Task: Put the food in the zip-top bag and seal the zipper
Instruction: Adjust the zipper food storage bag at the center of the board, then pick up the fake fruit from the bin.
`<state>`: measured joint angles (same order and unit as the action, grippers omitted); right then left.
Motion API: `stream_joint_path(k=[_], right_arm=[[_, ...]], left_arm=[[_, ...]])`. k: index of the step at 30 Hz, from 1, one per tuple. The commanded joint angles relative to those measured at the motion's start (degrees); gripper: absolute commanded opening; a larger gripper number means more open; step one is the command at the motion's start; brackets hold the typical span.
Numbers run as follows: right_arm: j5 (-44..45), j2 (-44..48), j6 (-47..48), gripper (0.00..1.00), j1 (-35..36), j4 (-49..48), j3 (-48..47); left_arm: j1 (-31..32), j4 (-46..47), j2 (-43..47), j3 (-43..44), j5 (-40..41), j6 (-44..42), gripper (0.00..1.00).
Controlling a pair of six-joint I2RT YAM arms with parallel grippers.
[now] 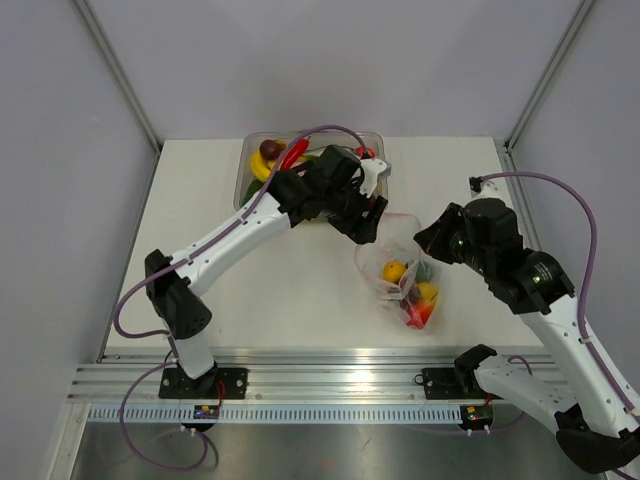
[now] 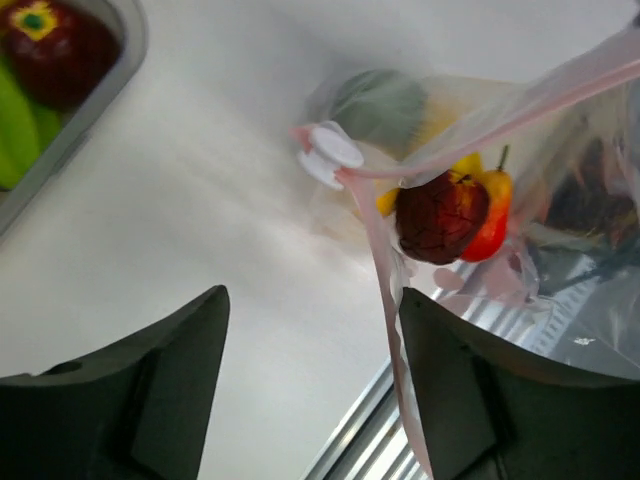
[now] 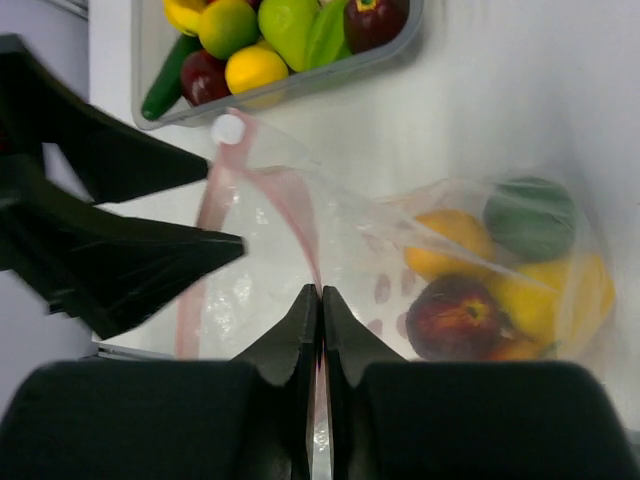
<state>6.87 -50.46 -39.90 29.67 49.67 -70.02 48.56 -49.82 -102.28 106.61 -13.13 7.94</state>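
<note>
You've got 2 arms over the table (image 1: 200,200), with 1 zip-top bag (image 1: 398,268) and 1 clear tub (image 1: 242,185). The bag lies centre-right on the table, between the 2 grippers, and the tub sits behind it at the far edge.

Your left gripper (image 2: 315,385) is spread wide with nothing between its fingers. The pink zipper (image 2: 385,270) runs just beside its right finger. Your right gripper (image 3: 320,325) is pressed together, pinching the zipper at the bag's mouth, and only the right wrist view shows that nip.

Now the food (image 3: 455,315) in the bag. The right wrist view gives you at least 4 pieces: 1 green, 2 yellow-orange, 1 dark red. The left wrist view adds 1 orange-red piece behind the dark red one.

In the tub, the right wrist view counts at least 7 pieces. The left wrist view catches only 1 corner, with 1 dark red piece and some green. 1 white tab (image 3: 228,128) sits at the zipper's end, too small to pick out from the top view.
</note>
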Motion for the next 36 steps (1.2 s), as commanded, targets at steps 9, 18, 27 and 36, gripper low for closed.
stream_joint_path(k=[9, 18, 27, 36], right_arm=[[-3.2, -4.3, -0.4, 0.09, -0.1, -7.0, 3.8], [-5.6, -6.8, 1.0, 0.1, -0.1, -8.4, 2.2], [-6.6, -8.5, 1.5, 0.11, -0.1, -9.1, 2.2], [-7.6, -8.3, 1.3, 0.11, -0.1, -8.3, 1.9]], left_arm=[[-15.0, 1.8, 18.0, -4.8, 17.4, 2.4, 0.86], [-23.7, 3.6, 2.6, 3.8, 28.3, 2.8, 0.99], [-25.0, 0.9, -22.5, 23.2, 23.9, 0.2, 0.98], [-25.6, 2.7, -30.3, 24.4, 18.4, -0.1, 0.93]])
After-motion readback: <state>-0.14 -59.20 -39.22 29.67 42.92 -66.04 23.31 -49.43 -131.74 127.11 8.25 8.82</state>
